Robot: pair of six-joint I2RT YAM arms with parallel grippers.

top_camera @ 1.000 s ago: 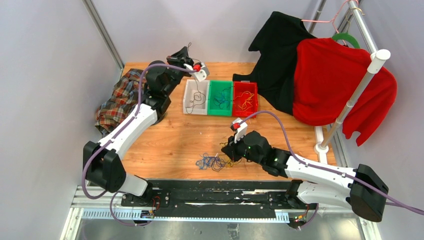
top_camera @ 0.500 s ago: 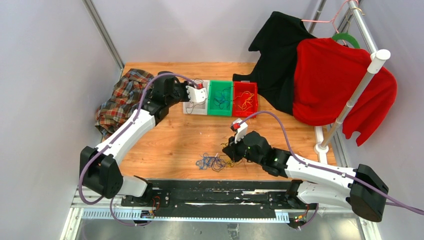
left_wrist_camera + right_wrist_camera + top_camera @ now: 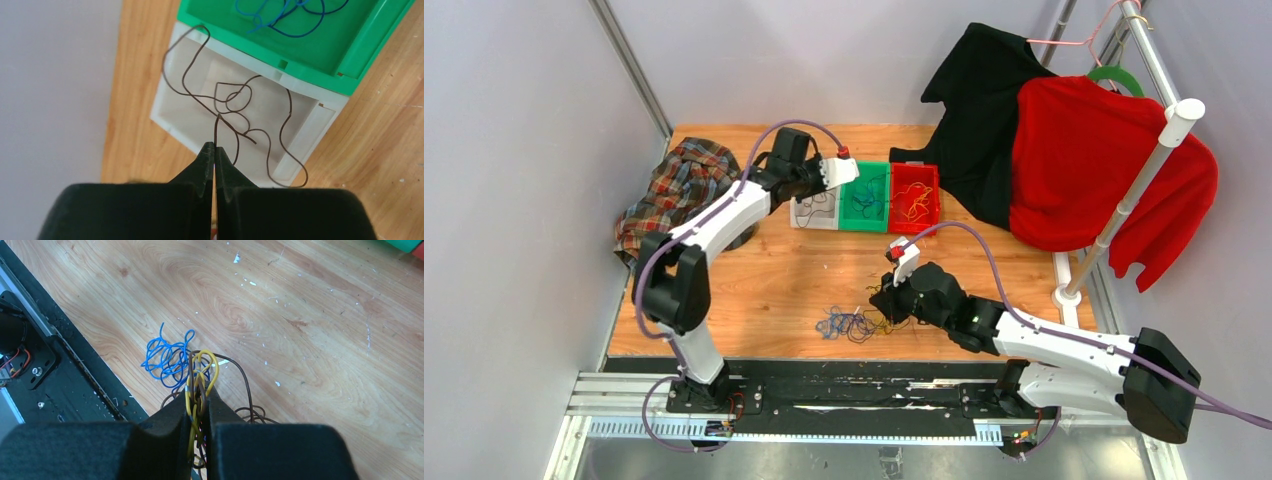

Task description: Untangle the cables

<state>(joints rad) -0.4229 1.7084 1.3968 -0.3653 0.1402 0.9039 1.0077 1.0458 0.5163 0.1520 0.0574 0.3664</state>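
The cables (image 3: 852,323) lie as a small blue, yellow and brown tangle near the table's front edge. My right gripper (image 3: 201,392) is shut on yellow and brown strands (image 3: 202,365) at the tangle's right side (image 3: 882,308). The blue loops (image 3: 167,357) lie loose just to its left, and brown loops (image 3: 252,412) lie to its right. My left gripper (image 3: 215,145) is shut on one end of a single dark brown cable (image 3: 235,95). That cable curls down into the white bin (image 3: 170,115), over which the gripper (image 3: 807,192) hangs.
A green bin (image 3: 864,195) holding blue cables (image 3: 280,20) and a red bin (image 3: 914,195) holding yellow-orange ones stand right of the white bin. A plaid cloth (image 3: 674,195) lies at the left. Black and red garments hang on a rack (image 3: 1124,200) at the right. A black rail (image 3: 854,385) runs along the front.
My left arm has come down over the white bin, carrying the brown cable. The right arm and the tangle have not moved.
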